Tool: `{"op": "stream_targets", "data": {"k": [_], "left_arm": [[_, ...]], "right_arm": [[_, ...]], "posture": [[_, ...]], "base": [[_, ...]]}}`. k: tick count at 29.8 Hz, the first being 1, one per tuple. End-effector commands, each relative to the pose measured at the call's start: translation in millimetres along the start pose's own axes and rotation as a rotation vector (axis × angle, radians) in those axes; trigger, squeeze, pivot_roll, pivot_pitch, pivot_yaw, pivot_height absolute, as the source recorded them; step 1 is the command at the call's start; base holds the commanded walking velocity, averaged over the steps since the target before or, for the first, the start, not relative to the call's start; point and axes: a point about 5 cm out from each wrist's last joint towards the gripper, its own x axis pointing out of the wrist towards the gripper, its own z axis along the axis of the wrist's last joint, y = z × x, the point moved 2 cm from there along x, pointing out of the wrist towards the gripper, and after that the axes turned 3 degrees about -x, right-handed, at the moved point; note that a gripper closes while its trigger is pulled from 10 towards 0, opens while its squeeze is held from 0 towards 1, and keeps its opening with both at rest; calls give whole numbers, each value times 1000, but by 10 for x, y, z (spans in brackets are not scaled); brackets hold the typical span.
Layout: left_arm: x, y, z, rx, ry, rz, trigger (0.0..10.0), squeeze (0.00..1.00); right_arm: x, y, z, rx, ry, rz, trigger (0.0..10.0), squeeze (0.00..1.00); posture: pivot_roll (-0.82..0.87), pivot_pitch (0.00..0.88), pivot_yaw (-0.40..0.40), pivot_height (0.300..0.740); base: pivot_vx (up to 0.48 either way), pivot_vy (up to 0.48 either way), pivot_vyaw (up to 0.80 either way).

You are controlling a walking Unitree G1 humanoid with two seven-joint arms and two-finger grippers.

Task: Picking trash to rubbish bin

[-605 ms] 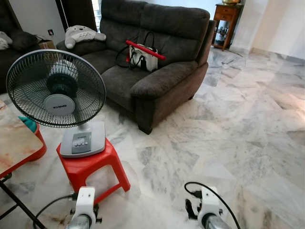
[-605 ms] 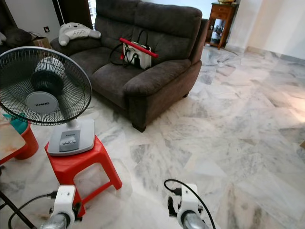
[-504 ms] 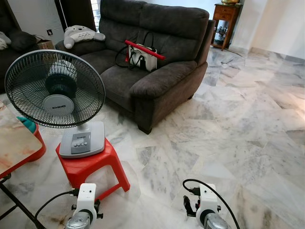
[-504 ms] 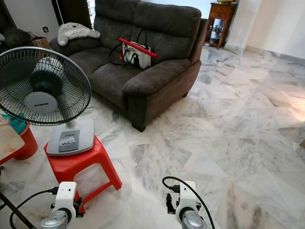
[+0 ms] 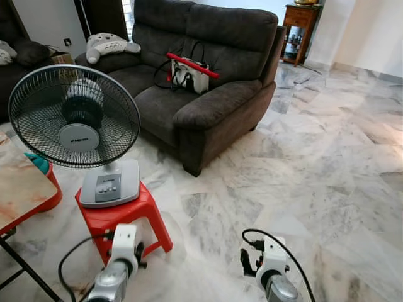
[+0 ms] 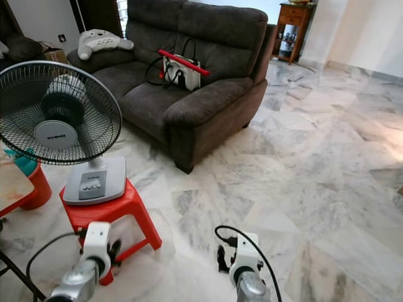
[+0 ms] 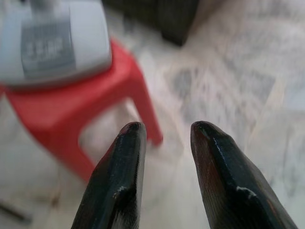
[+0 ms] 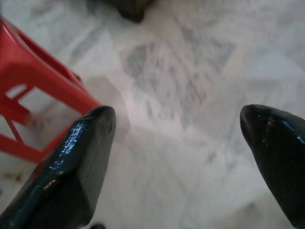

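Note:
My left gripper (image 7: 167, 126) hangs low over the marble floor, its two black fingers (image 7: 124, 167) a little apart with nothing between them. It points at the red plastic stool (image 7: 57, 105). My right gripper (image 8: 178, 114) is open wide over bare floor to the right of the stool, also holding nothing. Both wrists, left (image 5: 124, 242) and right (image 5: 269, 261), sit at the bottom of the head views. A faint see-through patch (image 5: 171, 234), perhaps clear plastic, lies on the floor by the stool's front leg; I cannot tell what it is.
A table fan (image 5: 75, 116) stands on the red stool (image 5: 123, 217). A dark grey sofa (image 5: 201, 107) with a bag (image 5: 189, 72) on it is behind. A marble-topped table (image 5: 19, 182) juts in at the left. Open marble floor (image 5: 315, 170) stretches right.
My left wrist has risen and swung forward and right toward the stool. The right wrist has edged slightly up. The room has barely shifted.

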Motion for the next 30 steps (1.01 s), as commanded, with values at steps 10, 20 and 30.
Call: {"op": "stream_targets", "data": {"k": [10,20,30], "left_arm": [[-186,250,-373,-5,117,101,10000,0],[-354,403,-639,-21,201,164,10000,0],[-435,408,-795,-12,271,178,10000,0]], "right_arm": [[-6,55,-15,-29,-5,10,10000,0],[-63,-32,-185,-14,44,-13,10000,0],[-107,-58,-322,-21,92,-23,10000,0]], "posture": [[-8,0,5,740],[-2,0,3,740],[-1,0,8,740]], "base": [[0,0,644],[0,0,800],[0,0,800]]}}
